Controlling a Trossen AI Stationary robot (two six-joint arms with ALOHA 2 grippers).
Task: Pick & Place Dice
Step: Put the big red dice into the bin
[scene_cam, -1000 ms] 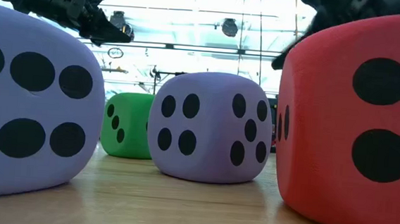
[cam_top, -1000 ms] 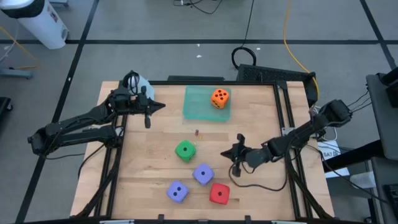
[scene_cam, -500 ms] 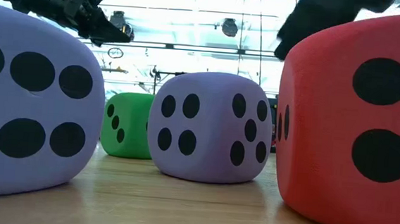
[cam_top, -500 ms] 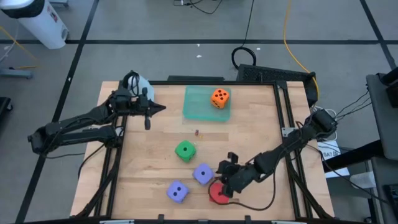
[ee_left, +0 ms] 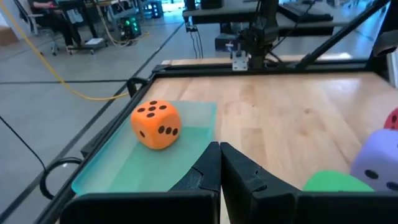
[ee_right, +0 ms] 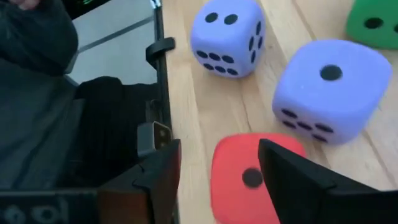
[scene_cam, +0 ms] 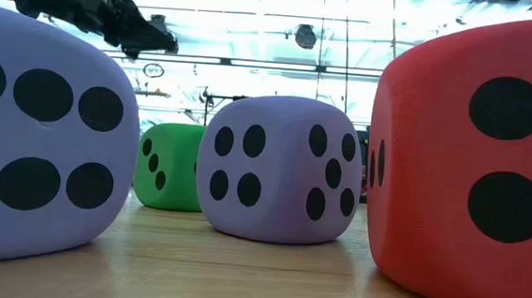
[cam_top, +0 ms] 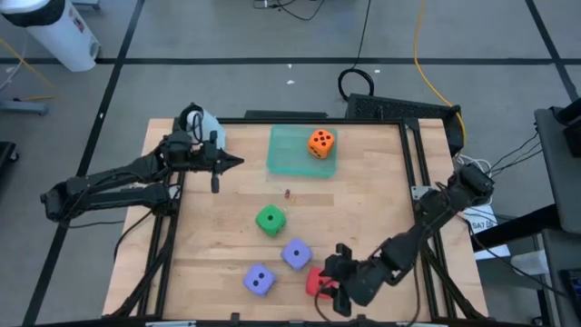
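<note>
The orange die [cam_top: 320, 143] rests on the flat green tray [cam_top: 290, 160] at the table's far side. The green die [cam_top: 270, 220] sits mid-table. Two purple-blue dice [cam_top: 296, 254] [cam_top: 260, 280] and the red die [cam_top: 314, 282] stand near the front edge. My right gripper [cam_top: 329, 283] hangs open over the red die [ee_right: 245, 174], one finger toward each side of it. My left gripper [cam_top: 238, 163] is shut and holds nothing, left of the tray, pointing at it [ee_left: 219, 149].
A black metal frame [cam_top: 419, 163] runs along the table's left and right sides. Bare wood lies between the tray and the green die. A small dark speck [cam_top: 288, 193] lies on the wood mid-table. Cables [cam_top: 363, 82] and a white canister [cam_top: 64, 36] lie on the floor beyond.
My right gripper has swung from the table's middle right toward the near edge, ending over the red die, and has opened on the way. The dice have stayed where they were.
</note>
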